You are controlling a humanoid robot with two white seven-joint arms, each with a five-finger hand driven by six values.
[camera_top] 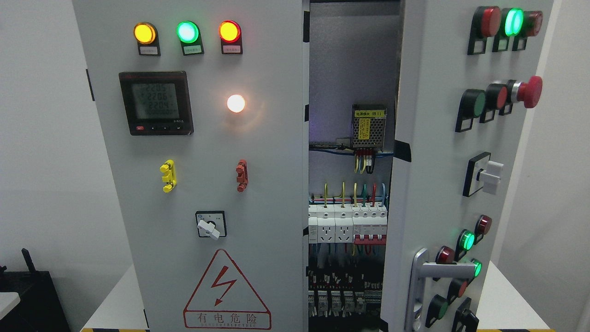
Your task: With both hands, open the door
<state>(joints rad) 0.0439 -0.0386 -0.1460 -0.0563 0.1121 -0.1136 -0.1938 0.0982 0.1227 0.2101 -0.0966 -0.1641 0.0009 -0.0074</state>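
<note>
A grey electrical cabinet fills the head view. Its right door [442,184] stands swung partly outward, showing its front at an angle with a silver lever handle [431,276] near the bottom. Its left door [207,152] is flush and closed. Through the gap between them I see the cabinet interior [350,193] with breakers, sockets, coloured wires and a power supply. Neither of my hands or arms shows anywhere in the frame.
The left door carries three lit lamps [186,31], a digital meter [156,102], a white lamp [236,103], a rotary switch [210,225] and a red warning triangle [226,290]. The right door bears buttons, lamps and a red mushroom stop button [529,91]. White tabletop [507,299] lies beneath.
</note>
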